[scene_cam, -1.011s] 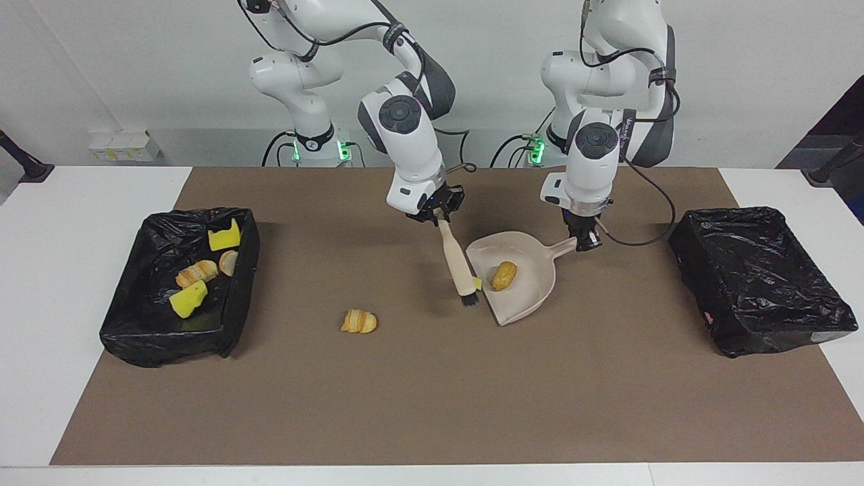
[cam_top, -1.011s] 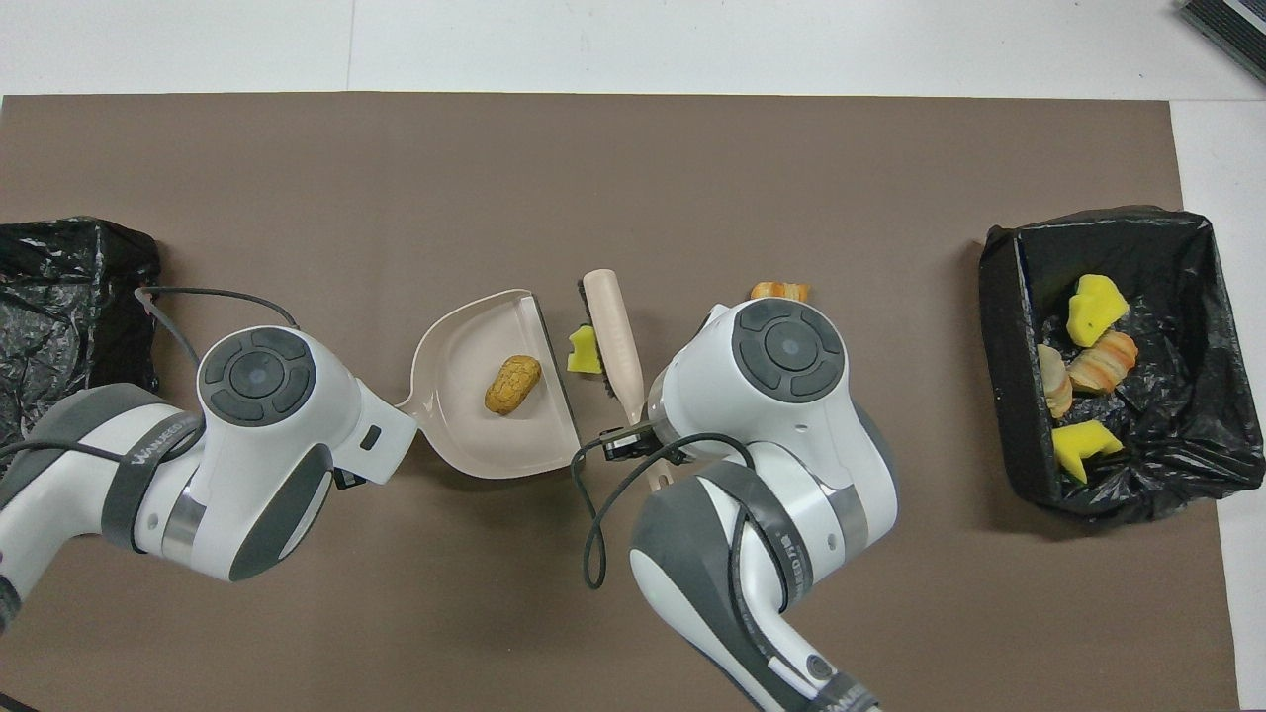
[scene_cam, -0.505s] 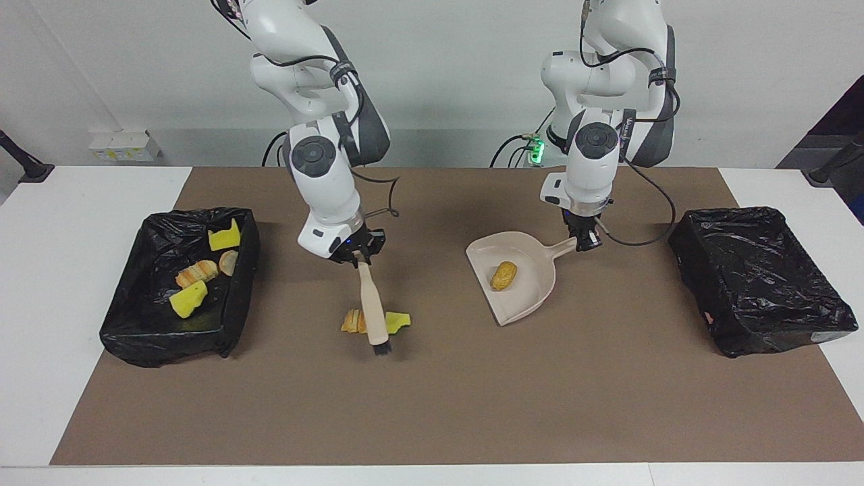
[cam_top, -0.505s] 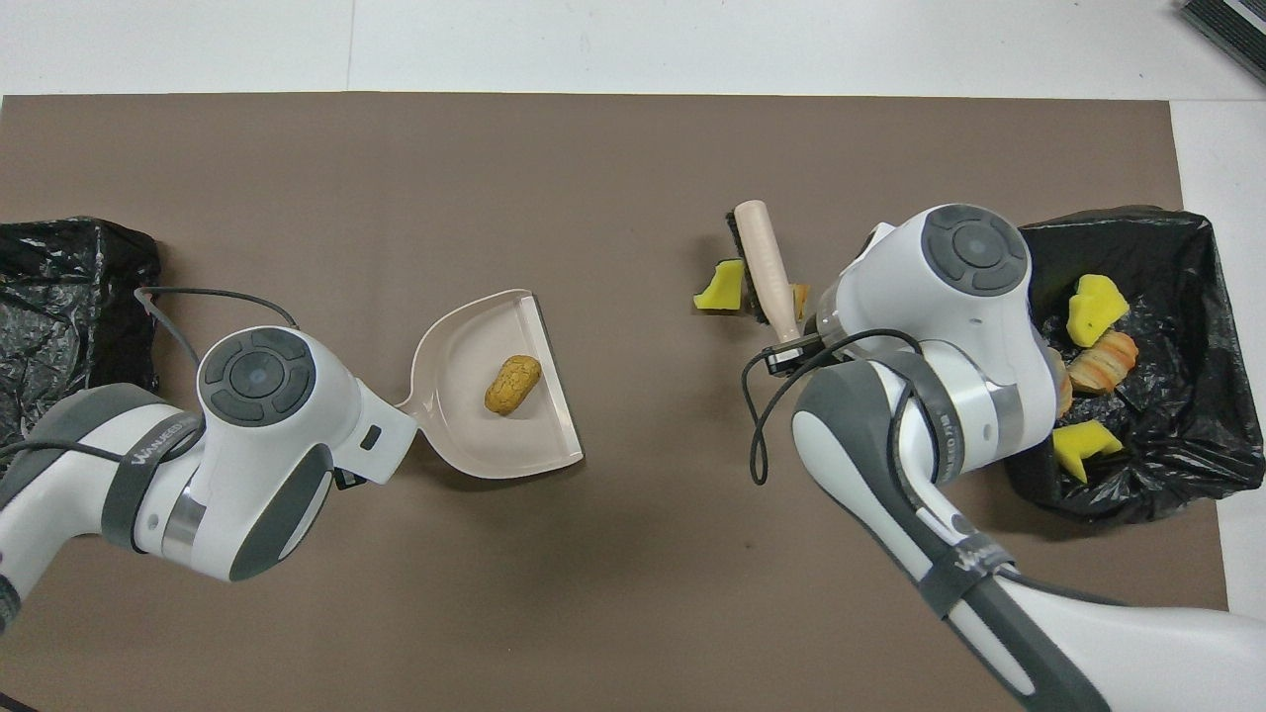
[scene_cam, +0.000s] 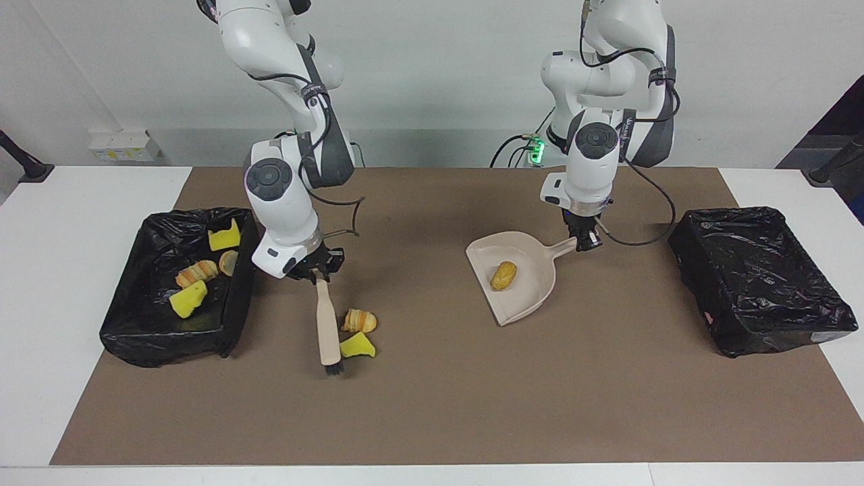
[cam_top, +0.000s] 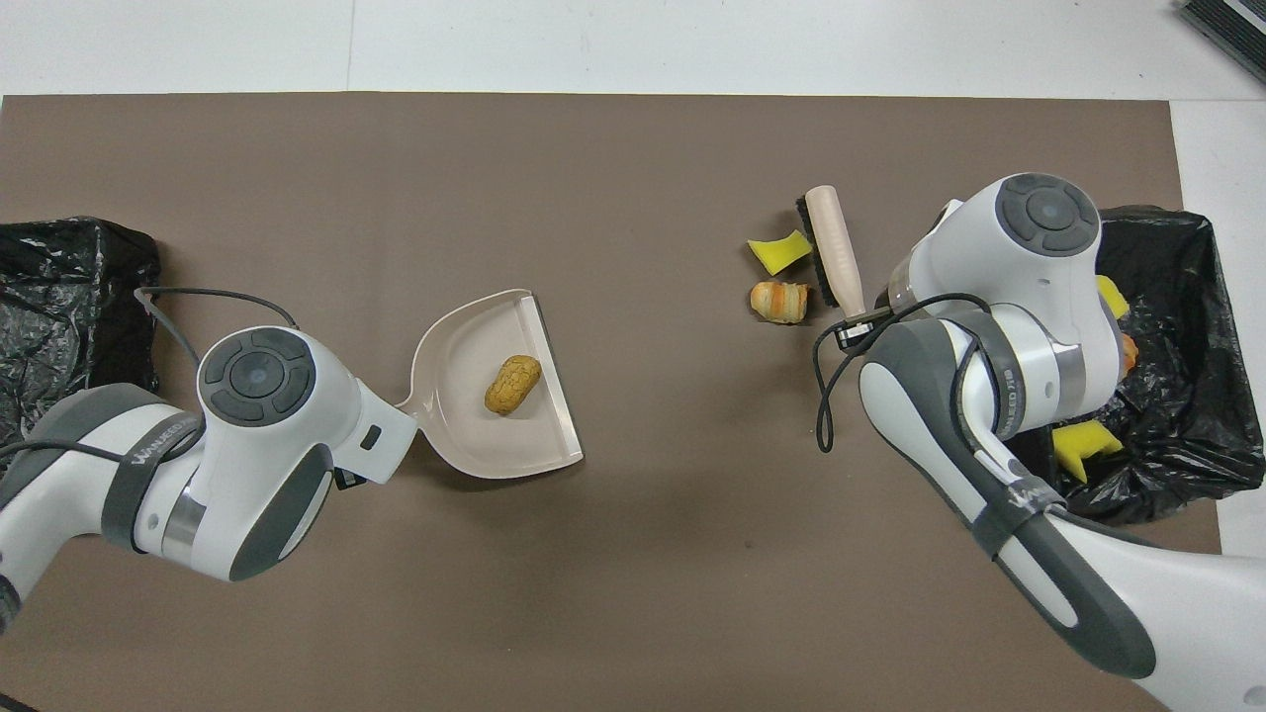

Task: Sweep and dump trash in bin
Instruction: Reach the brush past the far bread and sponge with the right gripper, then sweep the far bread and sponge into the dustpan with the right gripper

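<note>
Two black-lined bins (scene_cam: 177,290) (scene_cam: 763,277) sit at the bench ends; R-arm-end bin holds four scraps; L fingers (scene_cam: 586,241) clamp dustpan (scene_cam: 520,280) handle, one peanut in pan; R fingers (scene_cam: 317,273) grip brush (scene_cam: 328,331); yellow sponge (scene_cam: 357,347) touches bristles, striped bread (scene_cam: 359,320) just beside.

Dustpan (scene_cam: 520,280) is set on mat (scene_cam: 472,405) mid-bench, w/ one peanut in it; sponge chunk (scene_cam: 357,346) & striped piece (scene_cam: 360,320) are found beside brush (scene_cam: 328,331), toward right arm's end; filled bin (scene_cam: 177,287) is placed at that end w/ scraps (scene_cam: 189,299) in it; 2nd bin (scene_cam: 759,277) at left arm's end.
</note>
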